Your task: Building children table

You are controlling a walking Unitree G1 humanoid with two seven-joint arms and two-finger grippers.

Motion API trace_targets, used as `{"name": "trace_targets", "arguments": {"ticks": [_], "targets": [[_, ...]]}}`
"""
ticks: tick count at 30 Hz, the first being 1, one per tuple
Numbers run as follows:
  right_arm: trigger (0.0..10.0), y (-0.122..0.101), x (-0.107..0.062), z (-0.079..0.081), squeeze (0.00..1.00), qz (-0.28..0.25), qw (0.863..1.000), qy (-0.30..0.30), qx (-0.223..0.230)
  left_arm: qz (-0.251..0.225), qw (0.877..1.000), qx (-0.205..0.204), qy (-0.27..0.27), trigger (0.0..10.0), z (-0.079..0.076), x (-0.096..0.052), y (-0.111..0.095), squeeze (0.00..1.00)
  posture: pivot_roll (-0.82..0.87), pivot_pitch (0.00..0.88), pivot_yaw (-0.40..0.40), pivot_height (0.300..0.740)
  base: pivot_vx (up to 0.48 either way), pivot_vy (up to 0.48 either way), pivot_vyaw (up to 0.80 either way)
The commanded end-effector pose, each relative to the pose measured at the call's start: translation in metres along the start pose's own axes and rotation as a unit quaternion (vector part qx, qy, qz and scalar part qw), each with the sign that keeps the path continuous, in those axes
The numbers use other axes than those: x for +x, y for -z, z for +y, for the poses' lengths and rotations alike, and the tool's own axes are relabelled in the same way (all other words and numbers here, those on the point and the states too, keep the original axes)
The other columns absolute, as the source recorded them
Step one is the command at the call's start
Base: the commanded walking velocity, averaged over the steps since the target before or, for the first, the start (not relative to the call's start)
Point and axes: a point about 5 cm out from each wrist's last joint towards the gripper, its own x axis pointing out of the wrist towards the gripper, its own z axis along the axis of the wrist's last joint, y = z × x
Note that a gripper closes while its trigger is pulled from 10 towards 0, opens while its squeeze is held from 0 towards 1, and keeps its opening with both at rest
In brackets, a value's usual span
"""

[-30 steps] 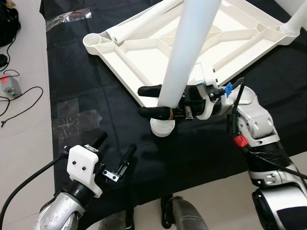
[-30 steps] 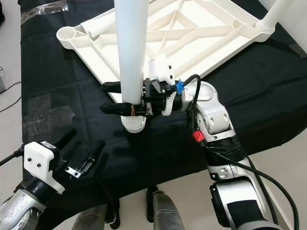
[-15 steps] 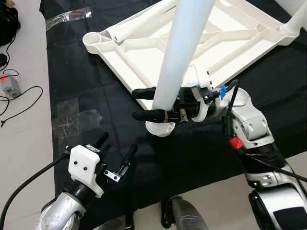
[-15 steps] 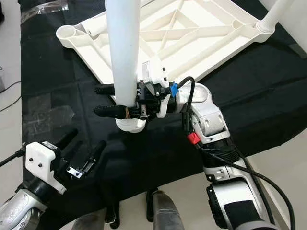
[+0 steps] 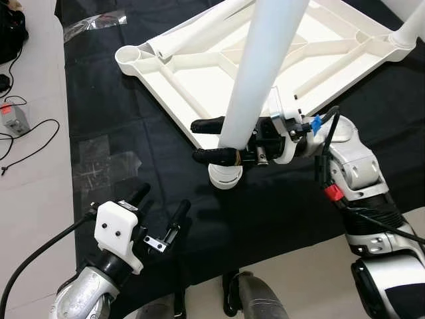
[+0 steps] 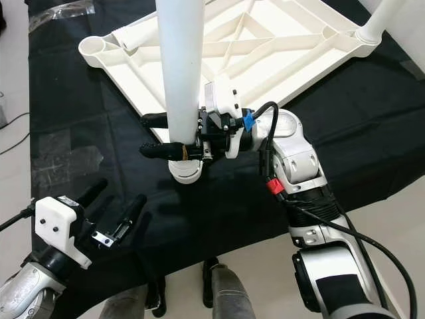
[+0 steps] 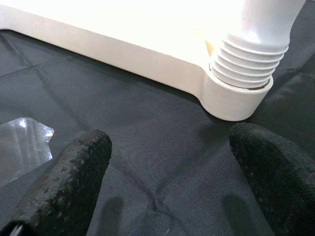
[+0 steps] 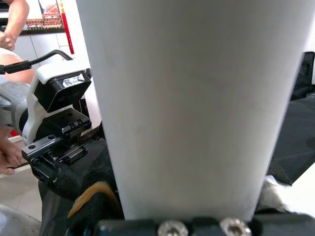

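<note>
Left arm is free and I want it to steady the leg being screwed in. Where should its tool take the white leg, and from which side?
Grip the white leg on its smooth round shaft just above the right tool, not the ribbed thread at the corner socket. Come level from the robot's left: the right tool's fingers straddle the shaft from the right. The left tool is open.
</note>
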Motion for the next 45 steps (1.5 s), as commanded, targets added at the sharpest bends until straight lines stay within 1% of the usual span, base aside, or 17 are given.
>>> {"name": "trace_targets", "arguments": {"ticks": [1, 15, 25, 27, 32, 34, 35, 36, 37, 38, 39, 40, 41, 42, 43, 44, 45], "targets": [[10.0, 0.014, -0.001, 0.005, 0.00, 0.030, 0.999, -0.008, 0.022, 0.009, 1.000, -0.001, 0.000, 10.0, -0.002, -0.003, 0.003, 0.00, 0.07, 0.385, -0.031, 0.740, 0.000, 0.000, 0.00], [10.0, 0.017, 0.003, 0.012, 0.00, 0.026, 0.999, -0.025, 0.033, 0.008, 1.000, -0.001, -0.001, 10.0, -0.002, -0.003, 0.004, 0.00, 0.07, 0.385, -0.033, 0.740, 0.000, 0.000, 0.00], [10.0, 0.020, 0.007, 0.016, 0.00, 0.023, 0.999, -0.019, 0.039, 0.008, 1.000, 0.000, -0.002, 10.0, -0.002, -0.003, 0.003, 0.00, 0.07, 0.385, -0.033, 0.740, 0.000, 0.000, 0.00], [10.0, 0.023, 0.010, 0.019, 0.00, 0.022, 0.999, 0.004, 0.040, 0.008, 1.000, 0.000, -0.003, 10.0, -0.002, -0.003, 0.003, 0.00, 0.07, 0.387, -0.031, 0.740, 0.000, 0.000, 0.00], [10.0, 0.027, 0.013, 0.023, 0.00, 0.025, 0.999, 0.026, 0.041, 0.008, 1.000, 0.001, -0.003, 10.0, -0.001, -0.003, 0.003, 0.00, 0.07, 0.386, -0.029, 0.740, 0.000, 0.000, 0.00], [10.0, 0.036, 0.019, 0.026, 0.00, 0.049, 0.988, 0.136, 0.048, 0.009, 1.000, 0.002, -0.003, 10.0, -0.001, -0.003, 0.004, 0.00, 0.06, 0.381, -0.043, 0.740, 0.000, 0.000, 0.00], [10.0, 0.036, 0.019, 0.026, 0.00, 0.049, 0.988, 0.136, 0.048, 0.009, 1.000, 0.002, -0.003, 10.0, -0.001, -0.003, 0.004, 0.00, 0.06, 0.381, -0.043, 0.740, 0.000, 0.000, 0.00], [10.0, 0.041, 0.020, 0.027, 0.00, 0.057, 0.977, 0.196, 0.059, 0.010, 1.000, 0.002, -0.003, 10.0, -0.001, -0.004, 0.005, 0.00, 0.07, 0.378, -0.053, 0.740, 0.000, 0.000, 0.00], [10.0, 0.044, 0.020, 0.028, 0.00, 0.063, 0.968, 0.234, 0.067, 0.010, 1.000, 0.002, -0.003, 10.0, -0.001, -0.004, 0.005, 0.00, 0.07, 0.378, -0.053, 0.740, 0.000, 0.000, 0.00], [10.0, 0.044, 0.020, 0.028, 0.00, 0.063, 0.968, 0.234, 0.067, 0.010, 1.000, 0.002, -0.003, 10.0, -0.001, -0.004, 0.005, 0.00, 0.07, 0.378, -0.053, 0.740, 0.000, 0.000, 0.00], [10.0, 0.045, 0.020, 0.028, 0.00, 0.065, 0.963, 0.251, 0.072, 0.010, 1.000, 0.002, -0.003, 10.0, -0.001, -0.004, 0.005, 0.00, 0.07, 0.378, -0.053, 0.740, 0.000, 0.000, 0.00], [10.0, 0.058, 0.022, 0.048, 0.00, 0.094, 0.938, 0.324, 0.079, 0.009, 1.000, 0.004, -0.007, 10.0, 0.000, -0.004, 0.005, 0.00, 0.06, 0.381, -0.038, 0.740, 0.000, 0.000, 0.00], [10.0, 0.058, 0.022, 0.048, 0.00, 0.094, 0.938, 0.324, 0.079, 0.009, 1.000, 0.004, -0.007, 10.0, 0.000, -0.004, 0.005, 0.00, 0.06, 0.381, -0.038, 0.740, 0.000, 0.000, 0.00], [10.0, 0.064, 0.024, 0.064, 0.00, 0.112, 0.915, 0.379, 0.085, 0.008, 1.000, 0.005, -0.008, 10.0, 0.001, -0.002, 0.005, 0.00, 0.05, 0.373, -0.030, 0.740, 0.000, 0.000, 0.00], [10.0, 0.064, 0.024, 0.064, 0.00, 0.112, 0.915, 0.379, 0.085, 0.008, 1.000, 0.005, -0.008, 10.0, 0.001, -0.002, 0.005, 0.00, 0.05, 0.373, -0.030, 0.740, 0.000, 0.000, 0.00], [10.0, 0.066, 0.026, 0.074, 0.00, 0.123, 0.897, 0.416, 0.087, 0.008, 1.000, 0.006, -0.008, 10.0, 0.001, -0.001, 0.006, 0.00, 0.05, 0.363, -0.027, 0.740, 0.000, 0.000, 0.00], [10.0, 0.066, 0.026, 0.074, 0.00, 0.123, 0.897, 0.416, 0.087, 0.008, 1.000, 0.006, -0.008, 10.0, 0.001, -0.001, 0.006, 0.00, 0.05, 0.363, -0.027, 0.740, 0.000, 0.000, 0.00]]}}
